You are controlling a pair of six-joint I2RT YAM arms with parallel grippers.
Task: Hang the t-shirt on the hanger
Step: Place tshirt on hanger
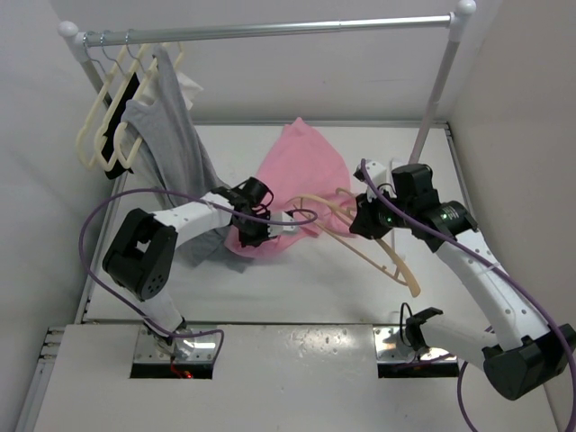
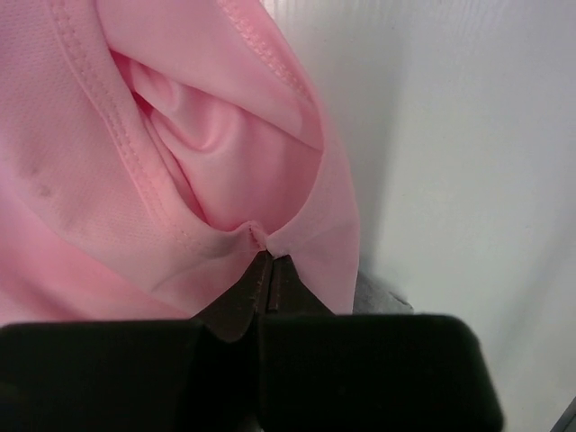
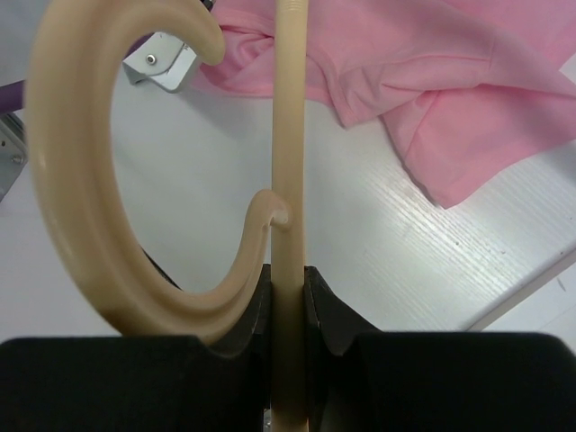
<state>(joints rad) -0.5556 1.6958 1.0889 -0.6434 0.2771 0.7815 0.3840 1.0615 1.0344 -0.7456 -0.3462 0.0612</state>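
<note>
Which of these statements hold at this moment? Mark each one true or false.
1. The left gripper is shut on a fold of the t-shirt. True.
2. The right gripper is open and holds nothing. False: it is shut on the hanger, pinching its straight stem.
3. The hanger hangs from the rail. False: the right gripper holds it over the table, well away from the rail.
4. A gray garment hangs near the left end of the rail. True.
</note>
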